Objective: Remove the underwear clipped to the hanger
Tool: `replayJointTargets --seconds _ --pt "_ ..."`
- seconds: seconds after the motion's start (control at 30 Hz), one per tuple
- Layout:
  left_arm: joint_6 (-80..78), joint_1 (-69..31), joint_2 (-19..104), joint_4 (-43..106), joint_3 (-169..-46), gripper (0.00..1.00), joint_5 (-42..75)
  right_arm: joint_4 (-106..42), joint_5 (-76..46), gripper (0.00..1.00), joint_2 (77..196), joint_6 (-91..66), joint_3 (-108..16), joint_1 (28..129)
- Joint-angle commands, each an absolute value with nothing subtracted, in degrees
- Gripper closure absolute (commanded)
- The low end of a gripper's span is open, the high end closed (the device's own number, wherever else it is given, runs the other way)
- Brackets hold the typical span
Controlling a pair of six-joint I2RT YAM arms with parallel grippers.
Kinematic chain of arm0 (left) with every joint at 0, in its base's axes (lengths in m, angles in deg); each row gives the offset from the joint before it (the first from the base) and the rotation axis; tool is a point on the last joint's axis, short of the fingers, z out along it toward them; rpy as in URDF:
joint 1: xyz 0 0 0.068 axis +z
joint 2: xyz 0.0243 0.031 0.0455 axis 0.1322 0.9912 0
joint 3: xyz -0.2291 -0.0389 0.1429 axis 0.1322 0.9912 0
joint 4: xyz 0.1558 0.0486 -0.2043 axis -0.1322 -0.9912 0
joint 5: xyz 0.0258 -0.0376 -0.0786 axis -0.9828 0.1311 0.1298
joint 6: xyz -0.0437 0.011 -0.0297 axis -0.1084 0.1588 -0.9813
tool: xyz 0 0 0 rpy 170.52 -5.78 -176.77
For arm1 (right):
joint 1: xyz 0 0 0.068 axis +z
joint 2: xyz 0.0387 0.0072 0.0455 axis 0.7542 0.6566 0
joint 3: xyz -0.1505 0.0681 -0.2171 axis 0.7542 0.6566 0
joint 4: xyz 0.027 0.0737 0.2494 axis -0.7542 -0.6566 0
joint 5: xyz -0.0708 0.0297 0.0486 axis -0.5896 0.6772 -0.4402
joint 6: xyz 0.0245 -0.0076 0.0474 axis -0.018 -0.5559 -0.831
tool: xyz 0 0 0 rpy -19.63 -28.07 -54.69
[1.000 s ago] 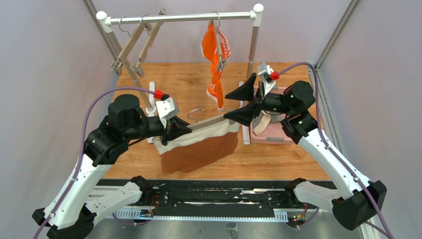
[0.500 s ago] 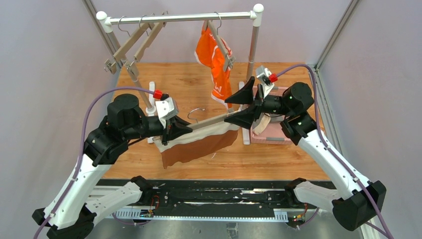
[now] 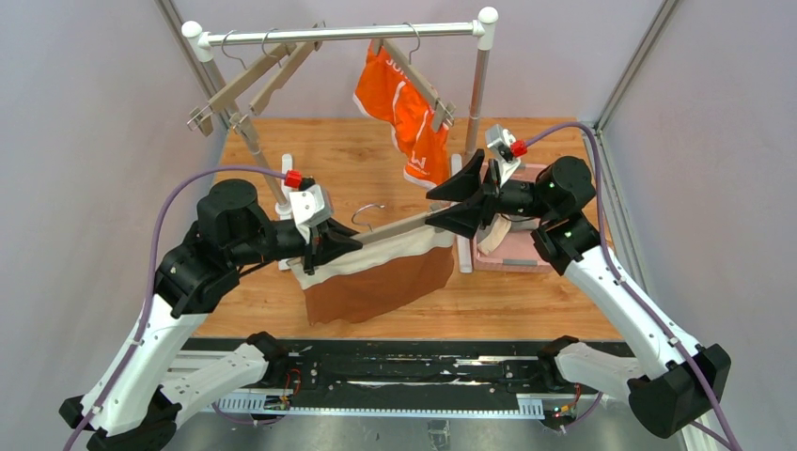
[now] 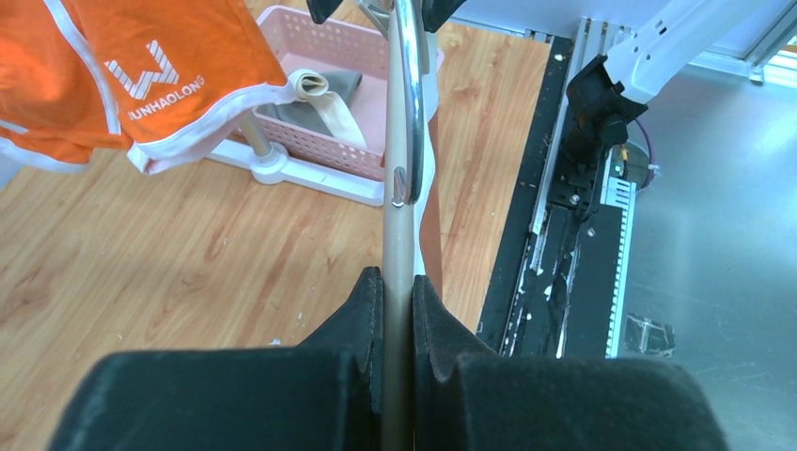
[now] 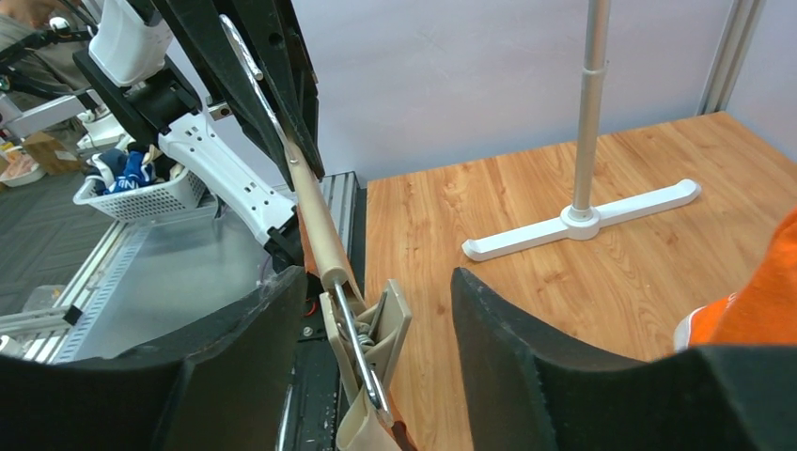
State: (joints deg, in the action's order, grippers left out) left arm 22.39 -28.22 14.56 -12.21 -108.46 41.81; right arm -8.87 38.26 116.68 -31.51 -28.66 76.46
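Note:
My left gripper (image 3: 329,246) is shut on the middle part of a wooden clip hanger (image 3: 395,228) held level over the table; the left wrist view shows its fingers (image 4: 371,301) pinching the bar (image 4: 399,188). Rust-brown briefs (image 3: 376,282) with a pale top band hang clipped under it. My right gripper (image 3: 430,207) is open around the hanger's right clip (image 5: 371,329), its pads apart from it. Orange briefs with white print (image 3: 404,113) hang clipped on a hanger on the rack rail, also seen in the left wrist view (image 4: 141,66). Grey-beige briefs (image 4: 320,89) lie in the pink basket (image 3: 517,254).
The white clothes rack (image 3: 338,35) stands at the back with two empty wooden hangers (image 3: 254,80) on its left side. Its right post (image 3: 477,85) and white feet (image 5: 583,221) stand close by my right gripper. The black rail (image 3: 404,371) runs along the near edge.
The orange briefs and the empty hangers on the rail have swung up and to the left. The brown briefs have swayed under the held hanger. Both grippers have stayed almost in place.

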Motion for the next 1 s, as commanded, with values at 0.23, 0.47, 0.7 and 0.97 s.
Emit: replayJointTargets --seconds 0.23,0.47,0.7,0.97 --pt "21.44 -28.62 15.41 -6.82 -110.44 1.0 42.68 -10.42 39.31 0.98 115.37 -29.51 -28.63 75.81" --pt "21.93 -28.62 16.81 -6.39 -111.39 1.0 43.4 -11.65 36.57 0.75 113.83 -28.54 -28.81 75.23" --pt "22.16 -28.62 17.98 -4.8 -113.01 1.0 44.14 -21.88 23.4 0.38 108.58 -23.02 -29.81 74.96" --pt "17.35 -28.62 19.79 2.61 -112.64 1.0 43.19 -24.24 6.65 0.29 96.72 -24.62 -22.69 74.97"
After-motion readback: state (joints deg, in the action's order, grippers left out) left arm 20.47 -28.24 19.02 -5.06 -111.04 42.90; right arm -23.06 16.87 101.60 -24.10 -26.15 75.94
